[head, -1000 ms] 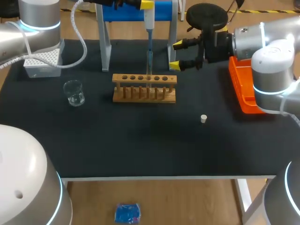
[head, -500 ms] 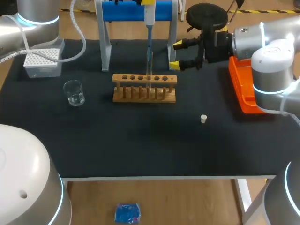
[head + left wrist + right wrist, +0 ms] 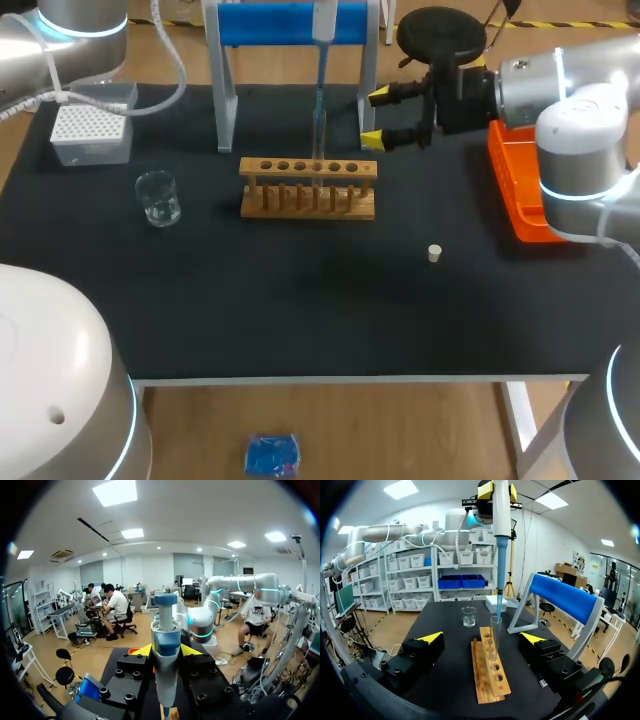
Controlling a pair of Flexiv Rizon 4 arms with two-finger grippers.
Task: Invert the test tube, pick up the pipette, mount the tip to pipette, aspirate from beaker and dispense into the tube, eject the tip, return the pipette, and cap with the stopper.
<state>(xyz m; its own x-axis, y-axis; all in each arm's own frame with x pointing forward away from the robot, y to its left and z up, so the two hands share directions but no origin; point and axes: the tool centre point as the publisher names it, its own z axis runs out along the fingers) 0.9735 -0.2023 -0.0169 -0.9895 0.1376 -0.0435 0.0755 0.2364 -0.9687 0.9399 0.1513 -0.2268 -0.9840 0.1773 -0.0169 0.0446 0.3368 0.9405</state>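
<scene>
Our left fingers (image 3: 143, 651) are clamped on the pipette (image 3: 166, 645), one yellow tip on each side of its white and blue body, and hold it upright above the bench (image 3: 300, 300). Its long blue tip (image 3: 499, 580) hangs straight down. The point sits right at the mouth of the test tube (image 3: 494, 640), and we cannot tell whether it is inside. The tube stands upright in the wooden rack (image 3: 308, 190), in a hole just right of the rack's middle. Our right fingers (image 3: 380, 97) are spread wide apart and hold nothing, just behind the rack's right end. From the right wrist the rack and tube lie ahead, between the two yellow tips but touching neither. The glass beaker (image 3: 158, 197) stands left of the rack, well apart from it, with the white tip box (image 3: 90, 128) behind it near the far left corner. The small white stopper (image 3: 434, 253) lies alone on the bench — in front of the rack and to its right. An orange tray (image 3: 515, 190) sits at the right edge, and the blue pipette stand (image 3: 270, 25) rises behind the rack.
</scene>
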